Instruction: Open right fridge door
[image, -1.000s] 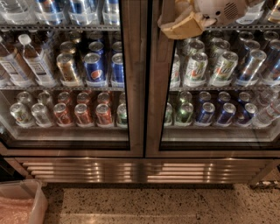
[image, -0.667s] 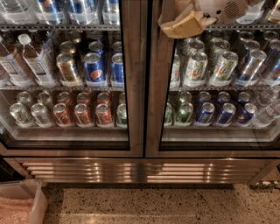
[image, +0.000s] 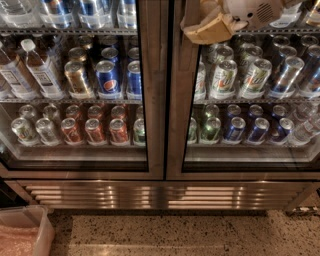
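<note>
The right fridge door (image: 177, 100) is a glass pane in a brushed steel frame, with green-and-white cans (image: 222, 80) and blue cans (image: 257, 130) behind it. It sits flush with the left door (image: 152, 100), shut. My gripper (image: 202, 27) reaches in from the top right, its tan fingers against the upper left part of the right door's frame, close to the seam between the two doors. The white arm housing (image: 250, 11) is just behind it.
The left door shows Pepsi cans (image: 107, 77), red cans (image: 95, 131) and bottles (image: 42, 70). A steel louvred grille (image: 160, 195) runs under both doors. A white bin with a pink bag (image: 22, 232) stands on the speckled floor at bottom left.
</note>
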